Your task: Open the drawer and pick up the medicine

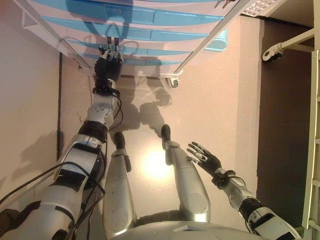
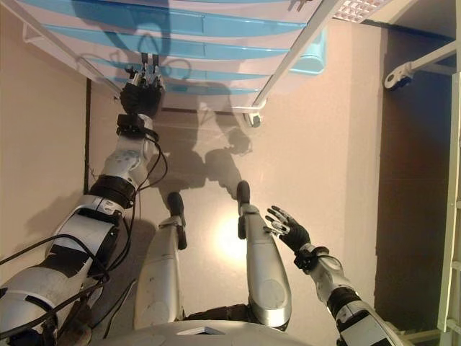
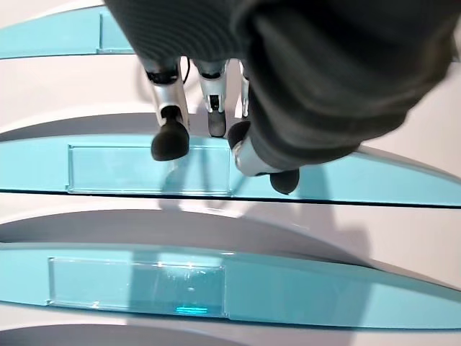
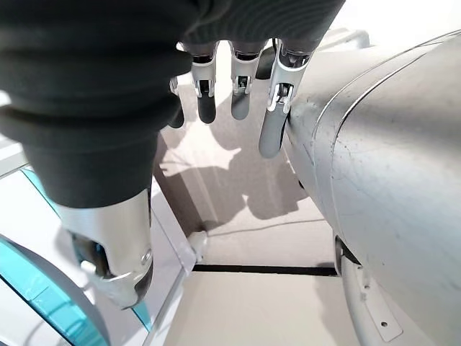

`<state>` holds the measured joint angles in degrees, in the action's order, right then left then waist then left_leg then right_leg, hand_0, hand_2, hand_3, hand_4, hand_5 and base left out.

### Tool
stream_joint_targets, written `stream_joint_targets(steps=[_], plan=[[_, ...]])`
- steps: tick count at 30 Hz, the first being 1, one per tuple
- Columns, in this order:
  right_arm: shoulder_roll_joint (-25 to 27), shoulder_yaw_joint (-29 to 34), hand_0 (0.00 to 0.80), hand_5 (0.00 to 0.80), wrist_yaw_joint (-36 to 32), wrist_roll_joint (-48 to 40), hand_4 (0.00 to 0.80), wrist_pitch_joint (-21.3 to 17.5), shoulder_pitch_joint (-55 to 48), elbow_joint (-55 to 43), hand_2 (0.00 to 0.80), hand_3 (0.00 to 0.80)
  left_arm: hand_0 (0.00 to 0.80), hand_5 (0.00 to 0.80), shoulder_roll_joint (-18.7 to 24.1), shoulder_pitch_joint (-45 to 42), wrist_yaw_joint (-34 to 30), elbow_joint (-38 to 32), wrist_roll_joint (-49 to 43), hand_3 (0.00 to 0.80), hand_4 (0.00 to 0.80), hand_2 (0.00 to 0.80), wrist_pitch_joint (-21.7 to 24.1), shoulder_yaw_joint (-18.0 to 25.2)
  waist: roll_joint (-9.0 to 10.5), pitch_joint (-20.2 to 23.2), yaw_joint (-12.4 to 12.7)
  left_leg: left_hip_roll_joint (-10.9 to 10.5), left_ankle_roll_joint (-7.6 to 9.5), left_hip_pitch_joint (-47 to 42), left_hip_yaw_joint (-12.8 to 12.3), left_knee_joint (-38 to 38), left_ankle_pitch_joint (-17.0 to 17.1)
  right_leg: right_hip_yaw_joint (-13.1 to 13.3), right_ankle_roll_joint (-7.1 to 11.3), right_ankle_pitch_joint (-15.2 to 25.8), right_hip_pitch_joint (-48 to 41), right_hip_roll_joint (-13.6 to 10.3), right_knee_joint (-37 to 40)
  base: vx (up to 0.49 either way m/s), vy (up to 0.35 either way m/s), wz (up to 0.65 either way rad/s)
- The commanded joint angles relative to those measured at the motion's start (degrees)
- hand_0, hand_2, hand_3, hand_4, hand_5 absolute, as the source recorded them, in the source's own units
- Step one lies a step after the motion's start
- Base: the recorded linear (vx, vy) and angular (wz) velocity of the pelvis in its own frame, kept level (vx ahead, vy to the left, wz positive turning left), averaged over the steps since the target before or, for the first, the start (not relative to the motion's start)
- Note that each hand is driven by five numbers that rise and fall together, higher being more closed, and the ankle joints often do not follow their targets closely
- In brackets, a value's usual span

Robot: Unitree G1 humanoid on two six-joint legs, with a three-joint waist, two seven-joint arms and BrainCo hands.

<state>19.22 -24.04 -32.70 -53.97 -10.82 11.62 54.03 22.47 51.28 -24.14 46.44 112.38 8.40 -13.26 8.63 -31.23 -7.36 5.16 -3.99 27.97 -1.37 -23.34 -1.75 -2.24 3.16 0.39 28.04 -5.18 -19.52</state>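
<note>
From the left eye view I have the left hand (image 1: pixel 108 63) stretched out to the drawer unit (image 1: pixel 150 30), its dark fingertips up against one of the lower blue drawer fronts. The right hand (image 1: pixel 204 157) hangs low beside the leg, fingers spread and holding nothing.

The right eye view tells the same story: left hand (image 2: pixel 140 94) at the cabinet's lower edge, every drawer shut as far as I can judge.

In the left wrist view the fingers (image 3: pixel 170 137) reach mostly curled to the top edge of a blue drawer front (image 3: pixel 151 169), with its clear label window just under the tips. I'd call this the reach for the drawer (nothing is hooked yet, as I read it). Next I need the fingertips curled under or behind that lip, then a straight pull toward me.

The right wrist view shows its own fingers (image 4: pixel 207 101) relaxed over bare floor, idle.

The medicine shows nowhere; I take it to be inside a closed drawer, which one I cannot tell. The cabinet's top is cut off.
</note>
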Motion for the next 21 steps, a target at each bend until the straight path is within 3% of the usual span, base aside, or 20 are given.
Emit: stream_joint_targets(steps=[1, 21], plan=[[0.86, -4.64, 0.000, 0.000, -2.18, 1.14, 0.000, 1.27, -6.08, 0.56, 0.000, 0.000, 0.800, 0.800, 4.72, 9.67, -11.28, -10.63, -2.24, 0.800, 0.800, 0.800, -1.06, 3.19, -0.10, 1.43, 2.11, -2.42, 1.39, 1.08, -2.49, -0.78, -1.85, -2.85, 0.17, 1.93, -2.11, 1.03, 2.93, 0.000, 0.000, 0.00], [0.86, -2.34, 0.000, 0.000, -1.02, 2.97, 0.000, 1.71, -7.00, -0.47, 0.000, 0.000, 0.800, 0.800, 5.26, -0.47, -20.55, -5.45, -5.13, 0.800, 0.800, 0.800, -7.91, 6.27, -1.37, 1.43, 3.33, -2.89, 1.27, 0.04, -1.74, 0.35, -1.18, -3.84, 0.31, 1.29, -3.09, 0.76, 2.95, 0.000, 0.000, 0.00]])
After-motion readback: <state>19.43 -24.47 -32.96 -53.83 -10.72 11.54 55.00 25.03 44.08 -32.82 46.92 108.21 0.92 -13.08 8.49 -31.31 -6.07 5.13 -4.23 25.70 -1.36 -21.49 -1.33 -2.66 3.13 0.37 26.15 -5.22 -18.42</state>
